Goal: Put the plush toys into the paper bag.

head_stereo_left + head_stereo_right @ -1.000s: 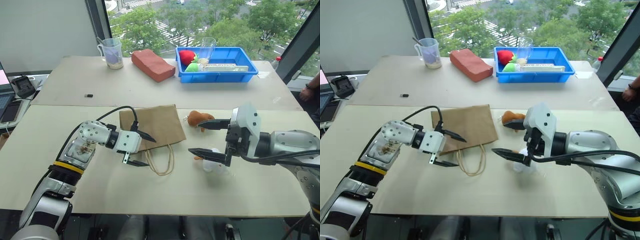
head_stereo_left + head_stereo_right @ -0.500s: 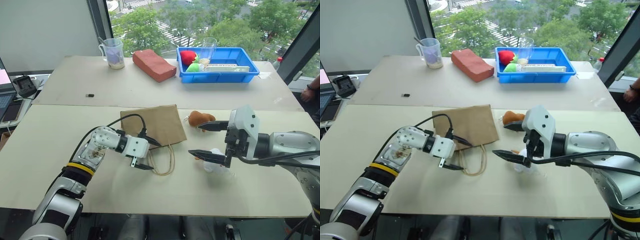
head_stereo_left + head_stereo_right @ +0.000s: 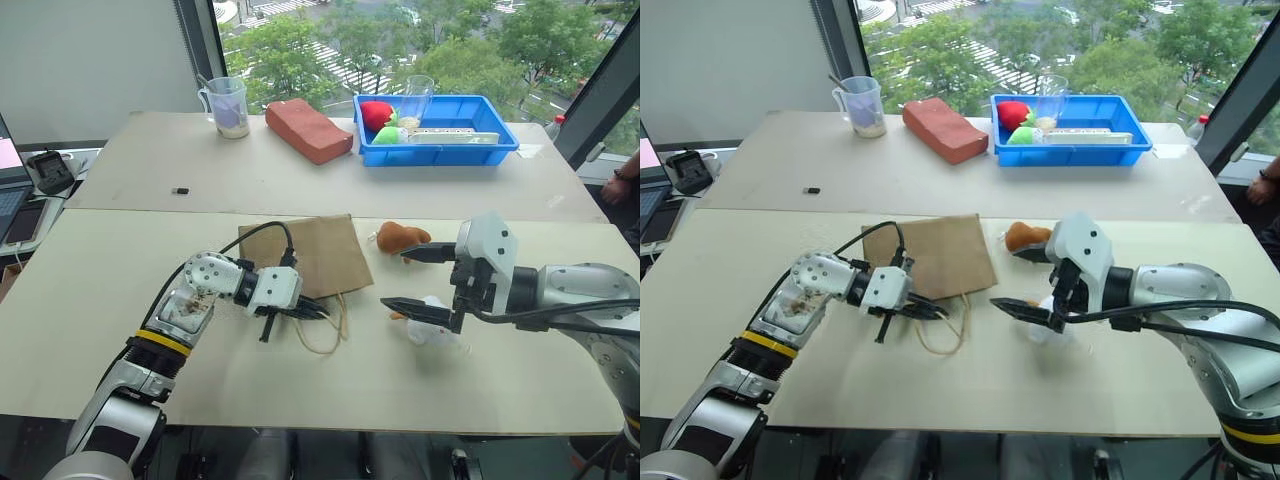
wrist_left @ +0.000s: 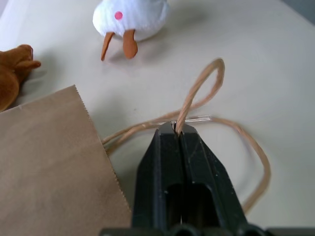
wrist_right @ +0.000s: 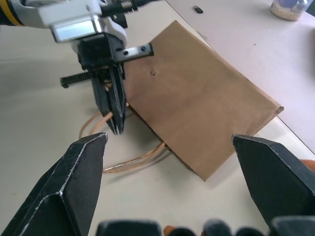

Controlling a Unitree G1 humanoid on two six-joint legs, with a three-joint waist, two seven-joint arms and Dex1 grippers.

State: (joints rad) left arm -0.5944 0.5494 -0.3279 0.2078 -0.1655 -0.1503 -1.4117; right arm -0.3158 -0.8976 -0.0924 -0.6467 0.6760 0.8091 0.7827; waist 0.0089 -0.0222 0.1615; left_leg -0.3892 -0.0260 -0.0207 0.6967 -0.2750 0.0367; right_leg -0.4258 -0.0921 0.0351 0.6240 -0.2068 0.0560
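A pale tabletop [image 3: 120,290] seen from the robot's head, taken from left to right. Near the table's middle, the left gripper [image 3: 318,311] points toward three o'clock with its jaws closed on one pale cord handle [image 4: 197,93] of the paper bag [image 3: 300,253]. The left wrist view shows the cord pinched between the shut black fingers [image 4: 179,162].

The bag lies flat and unopened. Its long axis runs from about eleven o'clock to five o'clock, and its mouth and handle loops face the near edge, toward five o'clock.

Past the bag, at about two o'clock from the left gripper, lies the brown plush toy [image 3: 398,237], just beside the bag's right edge. The white plush toy [image 3: 432,322] sits at three o'clock, near the handle loops.

The right gripper [image 3: 418,281] hangs over the white toy with its jaws wide apart, holding nothing. It is plainly the nearer arm to both toys.

A second ago the left jaws stood open at the bag's left side; they have since slid rightward to the handles and snapped shut. The right arm has kept its place. Lifting the handle to open the mouth looks like the coming move.
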